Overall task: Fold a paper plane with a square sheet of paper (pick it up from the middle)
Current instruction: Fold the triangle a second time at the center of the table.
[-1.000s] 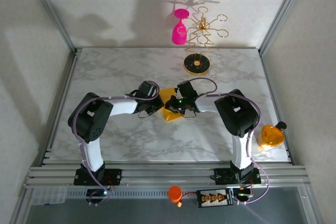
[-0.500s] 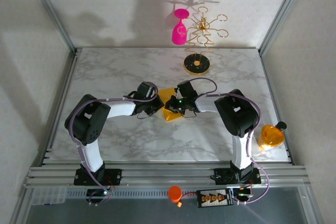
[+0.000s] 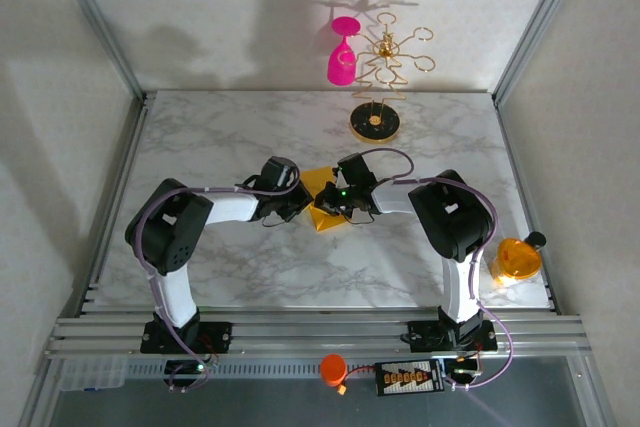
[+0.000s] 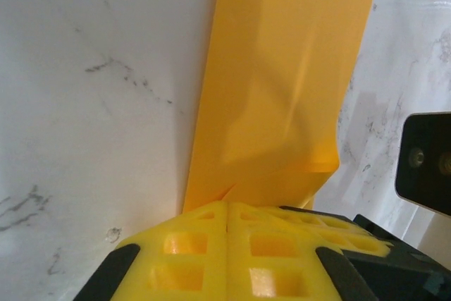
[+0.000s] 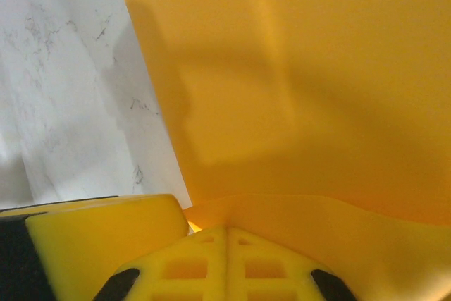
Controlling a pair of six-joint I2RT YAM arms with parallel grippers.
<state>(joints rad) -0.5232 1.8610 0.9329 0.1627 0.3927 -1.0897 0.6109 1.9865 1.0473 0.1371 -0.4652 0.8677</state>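
The left arm (image 3: pixel 222 206) and right arm (image 3: pixel 397 205) have white links, black joints and looping purple cables. Their fingers (image 4: pixel 190 244) are bright yellow, moulded with square recesses.

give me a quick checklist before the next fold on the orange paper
1. left jaws shut, tips at the edge of the sheet of paper: ok
2. right jaws shut, paper curling up against them: ok
3. paper actually pinched in either jaws: cannot tell
4. paper lying on the marble table between both arms: ok
5. finished plane shape: not ok, only a partly folded sheet
6. pink wine glass and gold stand well apart from the arms: ok
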